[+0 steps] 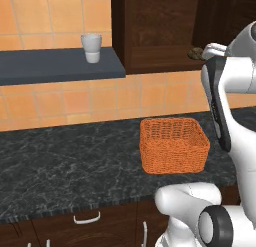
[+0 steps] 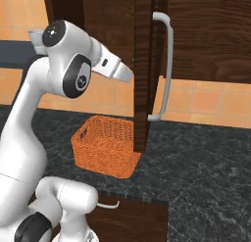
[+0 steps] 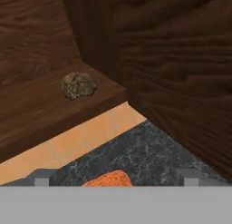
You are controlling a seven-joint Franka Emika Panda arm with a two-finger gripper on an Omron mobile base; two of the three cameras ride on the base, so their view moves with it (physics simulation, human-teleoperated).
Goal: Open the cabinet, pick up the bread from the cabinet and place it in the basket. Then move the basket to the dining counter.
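You have the cabinet point(image 2: 98, 20) open: its door point(image 2: 147, 69) stands swung out edge-on, the long silver handle point(image 2: 165, 64) facing away from the arm. That first step looks done. The bread point(image 3: 79, 85) is not yet picked up; it lies on the cabinet's bottom shelf point(image 3: 41, 105), near the shelf's front edge, ahead of the jaws and a little to their left in the hand view, well apart from the tips. In the left base view the same bread point(image 1: 195, 53) peeks out on the shelf just past the arm.

Your jaws point(image 3: 117, 177) stand wide open and hold nothing, with only their two tips showing low in the hand view.

The basket point(image 1: 173, 144) sits empty on the black marbled table point(image 1: 65, 161), below the jaws; its orange rim point(image 3: 108, 179) shows between the tips.

Still left, as I judge it: reach in to the bread, close on it, drop it into the basket, then carry the basket to the dining counter.

A white cup point(image 1: 92, 47) stands on the grey shelf point(image 1: 55, 65) far to the left. No brand, label or writing can be read anywhere
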